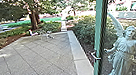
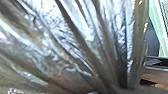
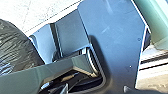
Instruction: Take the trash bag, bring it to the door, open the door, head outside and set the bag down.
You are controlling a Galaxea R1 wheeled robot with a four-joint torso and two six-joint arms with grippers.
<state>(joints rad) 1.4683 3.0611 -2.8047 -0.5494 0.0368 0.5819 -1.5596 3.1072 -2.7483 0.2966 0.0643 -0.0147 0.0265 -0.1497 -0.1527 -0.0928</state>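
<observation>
Pleated trash bag (image 2: 75, 37) seems clenched by the left end effector (image 2: 121, 88); right one's (image 3: 95, 90) state, I can't tell.

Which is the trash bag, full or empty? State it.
Not empty: the trash bag bulges round in the right wrist view. How full, I cannot tell.

Paving (image 1: 41, 61): the head view is looking forward and down from high on the robot, reaching across to the tree (image 1: 33, 17).
Door (image 1: 99, 24): it is standing nearer the head camera, with the statue (image 1: 123, 48) showing beyond it.
Bag (image 2: 75, 45): the left wrist camera is facing its folds from very close.
Robot body (image 3: 117, 37): the right wrist camera is looking closely across it, taking in pale ground beyond.
Overlap: both wrist views are sharing the bag and catching green surfaces.
</observation>
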